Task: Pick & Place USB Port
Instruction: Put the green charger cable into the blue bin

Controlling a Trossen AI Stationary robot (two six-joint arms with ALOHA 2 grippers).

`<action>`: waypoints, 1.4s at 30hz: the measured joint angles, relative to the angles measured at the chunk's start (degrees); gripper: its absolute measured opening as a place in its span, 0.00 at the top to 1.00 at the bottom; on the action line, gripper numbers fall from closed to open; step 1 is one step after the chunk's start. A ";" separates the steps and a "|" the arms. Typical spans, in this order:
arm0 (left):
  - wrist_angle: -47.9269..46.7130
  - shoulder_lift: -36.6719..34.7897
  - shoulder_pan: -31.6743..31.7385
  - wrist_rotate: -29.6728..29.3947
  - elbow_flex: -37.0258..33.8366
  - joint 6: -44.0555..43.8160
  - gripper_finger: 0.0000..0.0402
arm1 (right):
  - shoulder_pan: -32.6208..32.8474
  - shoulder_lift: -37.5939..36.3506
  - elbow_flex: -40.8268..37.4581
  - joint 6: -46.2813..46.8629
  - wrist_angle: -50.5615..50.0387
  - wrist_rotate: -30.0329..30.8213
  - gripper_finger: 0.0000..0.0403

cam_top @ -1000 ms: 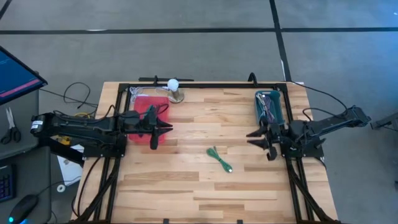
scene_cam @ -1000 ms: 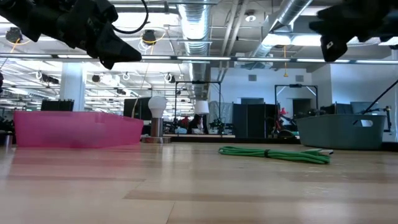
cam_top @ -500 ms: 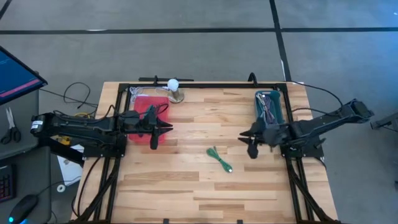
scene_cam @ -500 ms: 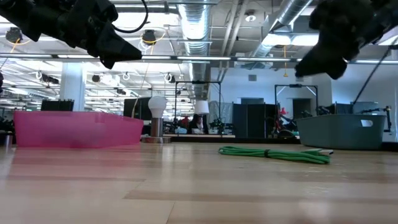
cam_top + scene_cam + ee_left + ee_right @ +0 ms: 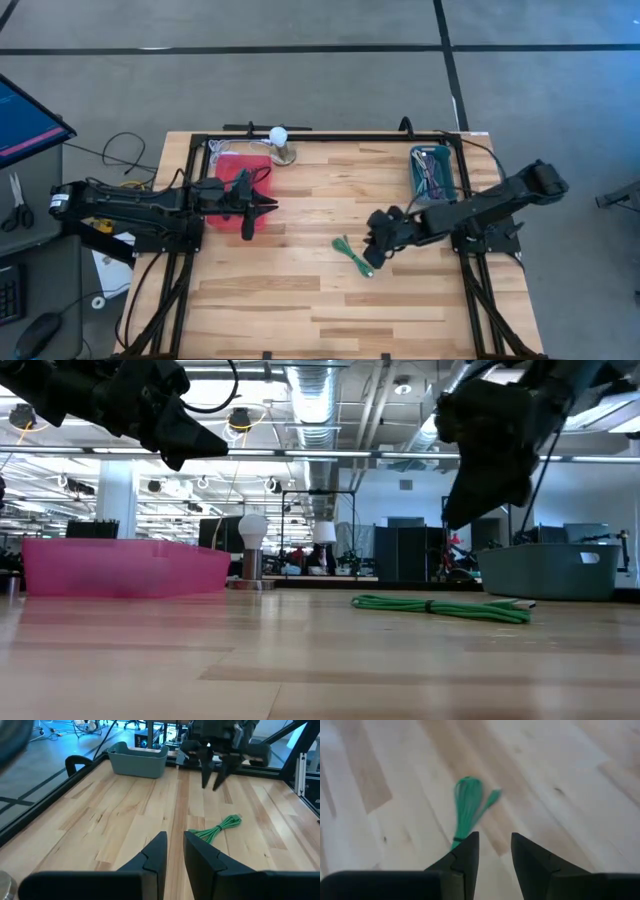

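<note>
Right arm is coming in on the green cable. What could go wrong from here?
1. The green cable is a thin bundle lying flat on the table; the right hand, open and above it, may hit wood first or close on a single strand.
2. A partial grip could let the coil unravel or drag when lifted.
3. The left hand hangs over the pink bin, possibly blocking a drop there.

Green cable (image 5: 353, 256) on pale wood table (image 5: 300, 300), plank pattern with darker streaks. Pink bin (image 5: 238, 182) at 9 o'clock; grey-teal bin (image 5: 433, 172) at 2 o'clock holding mixed-colour wires. White bulb (image 5: 279, 135) at 12 o'clock. Both arms black, left end effector (image 5: 262, 205) and right end effector (image 5: 378, 240) too. Table frame black. Grey floor (image 5: 300, 80).
</note>
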 joint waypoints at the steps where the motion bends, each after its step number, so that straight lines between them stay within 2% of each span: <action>1: 0.00 0.00 0.00 0.00 0.00 0.00 0.85 | -0.12 1.59 1.10 -1.65 -0.03 -0.98 0.73; 5: 0.00 0.00 0.00 0.00 0.00 -0.02 0.85 | -0.23 7.49 4.43 -7.03 2.22 -4.56 0.74; 13: -0.02 0.00 0.00 0.00 -0.02 -0.02 0.85 | -0.19 17.86 7.80 -6.83 13.44 -5.73 0.74; 16: -0.02 0.00 0.00 0.00 -0.02 -0.02 0.85 | -0.99 21.19 9.24 -5.39 12.84 -14.16 0.74; 18: 0.00 0.00 0.00 0.00 -0.02 -0.02 0.85 | -1.43 23.01 9.79 -4.90 10.67 -17.57 0.74; 23: -0.04 0.07 0.00 0.00 -0.04 -0.02 0.85 | -2.40 25.70 10.90 -0.82 8.35 -17.88 0.74; 32: -0.02 0.09 0.02 0.00 -0.04 -0.02 0.85 | -4.17 24.62 10.74 -0.57 7.33 -17.38 0.74; 42: -0.02 0.09 0.02 0.00 -0.04 -0.02 0.85 | -7.17 16.50 10.77 -1.15 0.45 -17.16 0.74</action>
